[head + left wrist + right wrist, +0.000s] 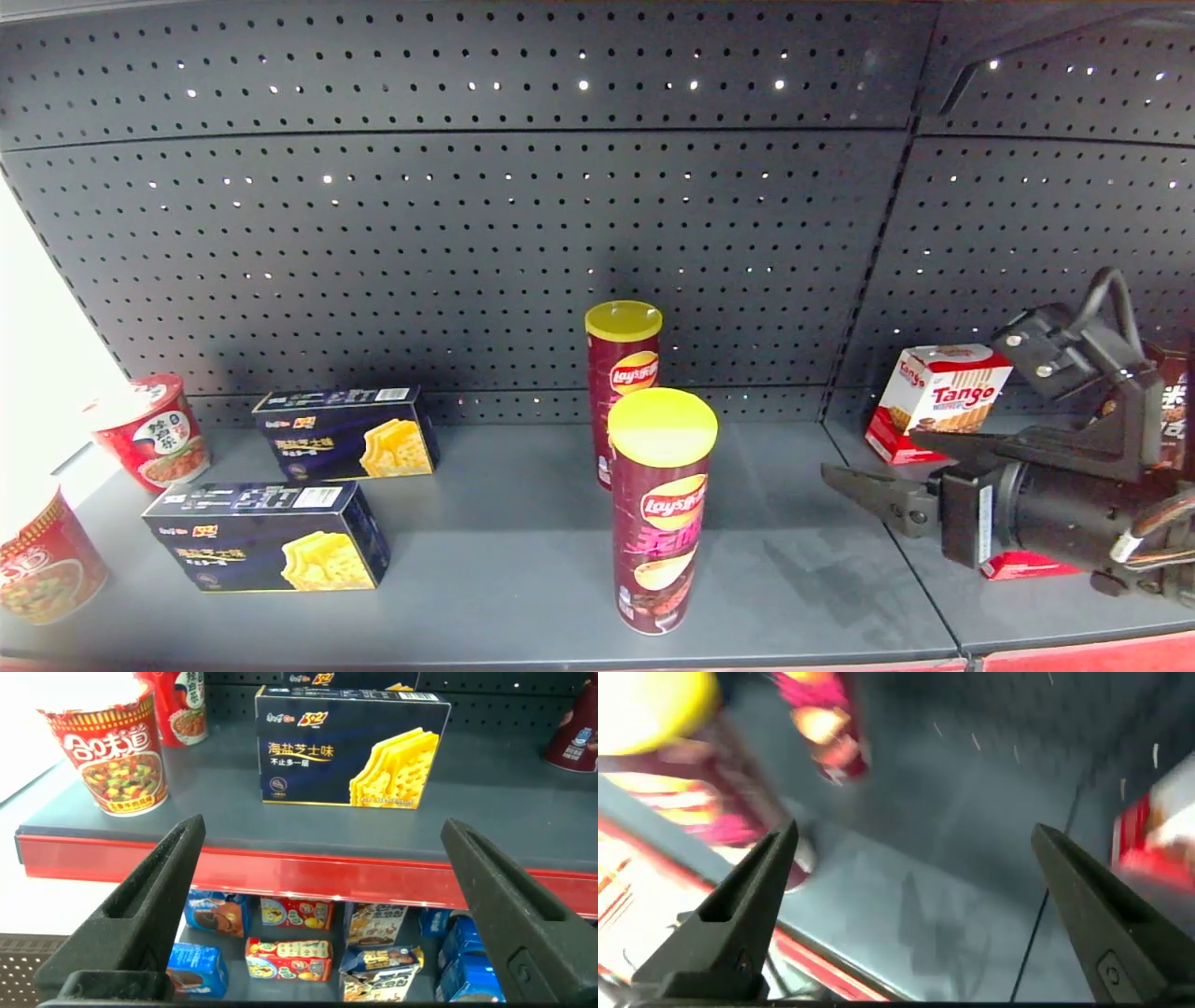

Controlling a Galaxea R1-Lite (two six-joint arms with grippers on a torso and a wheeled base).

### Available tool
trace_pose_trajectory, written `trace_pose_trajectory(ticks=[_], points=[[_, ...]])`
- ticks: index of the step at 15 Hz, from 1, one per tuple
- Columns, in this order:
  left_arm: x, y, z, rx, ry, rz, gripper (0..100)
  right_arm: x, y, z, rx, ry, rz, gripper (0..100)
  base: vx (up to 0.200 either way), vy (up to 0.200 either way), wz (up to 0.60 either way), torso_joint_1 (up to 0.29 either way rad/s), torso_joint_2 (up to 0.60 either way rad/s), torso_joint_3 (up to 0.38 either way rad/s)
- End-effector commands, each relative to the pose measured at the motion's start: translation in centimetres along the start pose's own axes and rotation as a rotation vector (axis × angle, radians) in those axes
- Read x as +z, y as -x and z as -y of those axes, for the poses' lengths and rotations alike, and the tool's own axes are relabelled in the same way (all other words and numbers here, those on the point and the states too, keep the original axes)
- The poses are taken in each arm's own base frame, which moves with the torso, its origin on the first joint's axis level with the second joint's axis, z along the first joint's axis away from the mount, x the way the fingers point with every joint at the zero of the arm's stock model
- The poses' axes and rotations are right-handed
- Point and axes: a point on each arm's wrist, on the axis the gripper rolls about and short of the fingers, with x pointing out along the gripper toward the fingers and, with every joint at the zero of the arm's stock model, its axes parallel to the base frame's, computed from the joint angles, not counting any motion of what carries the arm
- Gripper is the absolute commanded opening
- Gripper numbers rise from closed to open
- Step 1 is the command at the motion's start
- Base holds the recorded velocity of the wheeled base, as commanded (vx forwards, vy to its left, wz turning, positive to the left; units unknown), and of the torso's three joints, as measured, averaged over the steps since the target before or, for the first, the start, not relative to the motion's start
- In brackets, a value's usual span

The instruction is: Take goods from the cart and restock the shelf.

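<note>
Our right gripper (870, 455) hangs wide open and empty over the grey shelf (523, 551), right of the front crisp tube (661, 523), maroon with a yellow lid. The rear tube (623, 369) stands behind it. Our left gripper (322, 826), also wide, faces the shelf's red edge below a dark-blue cracker box (350, 747).

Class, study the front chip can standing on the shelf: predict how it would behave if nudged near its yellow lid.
The front chip can is tall and narrow on a small base, so a high push would probably tip it. Once down, its round body would likely roll on the flat shelf. Its glossy wall may be somewhat slippery to grip.
</note>
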Motion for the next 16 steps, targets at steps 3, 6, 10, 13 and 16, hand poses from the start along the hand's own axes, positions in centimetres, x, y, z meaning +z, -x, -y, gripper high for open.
trace_pose_trajectory(ticks=[3, 6, 10, 13, 16], points=[[0.0, 0.0, 0.0, 0.001, 0.001, 0.000, 100, -2.0, -3.6, -0.6, -0.079, -0.090, -0.112, 100, 0.000, 0.000, 0.00, 0.000, 0.00, 0.000], [0.0, 0.0, 0.0, 0.001, 0.001, 0.000, 100, -2.7, -3.7, -1.3, -0.060, -0.108, -0.130, 100, 0.000, 0.000, 0.00, 0.000, 0.00, 0.000], [0.0, 0.0, 0.0, 0.001, 0.001, 0.000, 100, -3.8, -4.0, -2.2, -0.044, -0.078, -0.167, 100, 0.000, 0.000, 0.00, 0.000, 0.00, 0.000], [0.0, 0.0, 0.0, 0.001, 0.001, 0.000, 100, -4.1, -4.6, -2.9, -0.028, -0.067, -0.168, 100, 0.000, 0.000, 0.00, 0.000, 0.00, 0.000], [0.0, 0.0, 0.0, 0.001, 0.001, 0.000, 100, -4.3, -5.9, -3.7, -0.011, -0.061, -0.163, 100, 0.000, 0.000, 0.00, 0.000, 0.00, 0.000]])
